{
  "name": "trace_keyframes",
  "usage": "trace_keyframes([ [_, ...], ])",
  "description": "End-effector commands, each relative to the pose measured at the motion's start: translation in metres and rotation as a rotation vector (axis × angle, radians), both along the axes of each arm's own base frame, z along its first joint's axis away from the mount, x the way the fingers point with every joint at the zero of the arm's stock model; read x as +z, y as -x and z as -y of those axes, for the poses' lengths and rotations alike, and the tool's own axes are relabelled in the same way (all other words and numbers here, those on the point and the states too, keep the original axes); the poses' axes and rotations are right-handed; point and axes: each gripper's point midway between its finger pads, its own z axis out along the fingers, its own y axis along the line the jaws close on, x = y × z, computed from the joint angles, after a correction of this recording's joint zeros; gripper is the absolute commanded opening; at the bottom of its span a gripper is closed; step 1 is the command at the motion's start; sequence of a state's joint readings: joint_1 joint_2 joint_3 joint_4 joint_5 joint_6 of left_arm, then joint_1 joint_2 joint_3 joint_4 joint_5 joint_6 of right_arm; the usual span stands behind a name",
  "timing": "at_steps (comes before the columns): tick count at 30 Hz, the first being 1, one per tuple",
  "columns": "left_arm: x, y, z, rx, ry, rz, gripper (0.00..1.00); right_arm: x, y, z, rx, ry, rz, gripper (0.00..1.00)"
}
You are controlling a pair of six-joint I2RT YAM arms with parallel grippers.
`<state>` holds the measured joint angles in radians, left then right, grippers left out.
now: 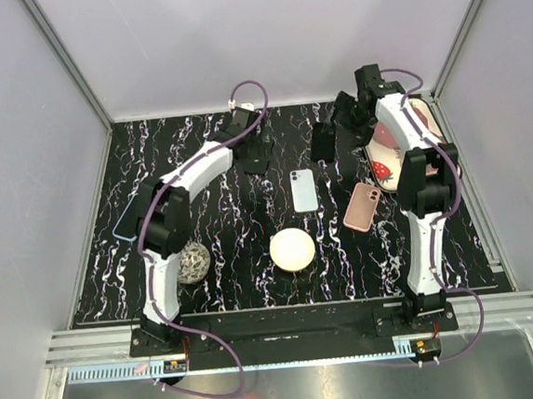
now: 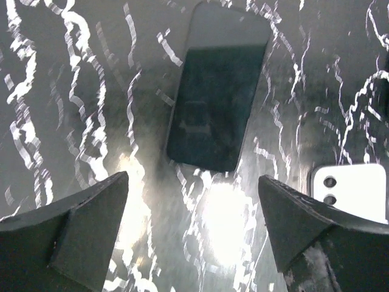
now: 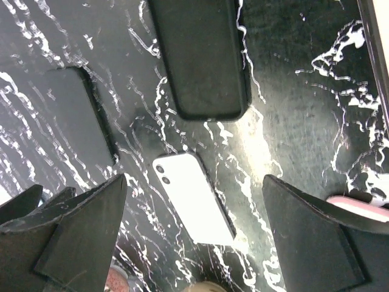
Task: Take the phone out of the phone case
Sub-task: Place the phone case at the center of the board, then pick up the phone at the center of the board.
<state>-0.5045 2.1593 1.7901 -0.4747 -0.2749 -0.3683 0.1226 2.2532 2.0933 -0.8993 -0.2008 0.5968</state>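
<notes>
- Left gripper (image 2: 193, 179) fingers sit closest to its camera. They are spread wide apart and hold nothing.
- Right gripper (image 3: 194, 177) is spread wide too, with nothing between its fingers.
- Just past the left gripper, the dark phone (image 2: 217, 91) lies flat on the counter (image 2: 73, 91), shiny side up, at the far middle.
- The black phone case (image 3: 200, 55) lies by itself a little to the right of the phone, close to the right gripper. The two are apart, so the job looks done.
- The phone looks stiff, thin and smooth. I think it would slip easily, and its glass could crack if it fell.
- The best place to hold it is by its two long edges, not on the glass.
- The case looks bendy and light. I think a pinch on one rim would lift it.
- A white phone (image 3: 194, 198) lies nearer the arm bases, and a pink case (image 1: 363, 206) lies to the right of it. They seem to be no part of this job.
</notes>
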Motion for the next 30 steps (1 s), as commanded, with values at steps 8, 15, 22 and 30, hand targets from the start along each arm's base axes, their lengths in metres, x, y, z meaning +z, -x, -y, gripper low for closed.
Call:
trace_keyframes([
  [8, 0.037, 0.077, -0.178, 0.376, 0.209, -0.069, 0.99, 0.047, 0.032, -0.022, 0.057, -0.059, 0.14, 0.98],
  [15, 0.003, 0.142, -0.283, 0.743, 0.061, -0.198, 0.99, 0.04, 0.038, -0.063, 0.16, -0.112, 0.133, 0.98],
  [22, -0.011, 0.165, -0.339, 0.836, -0.045, -0.249, 0.99, 0.028, 0.044, -0.082, 0.214, -0.16, 0.09, 0.98],
  [30, -0.019, 0.139, -0.371, 0.737, -0.233, -0.411, 0.99, 0.031, 0.047, -0.093, 0.234, -0.18, 0.086, 0.98],
])
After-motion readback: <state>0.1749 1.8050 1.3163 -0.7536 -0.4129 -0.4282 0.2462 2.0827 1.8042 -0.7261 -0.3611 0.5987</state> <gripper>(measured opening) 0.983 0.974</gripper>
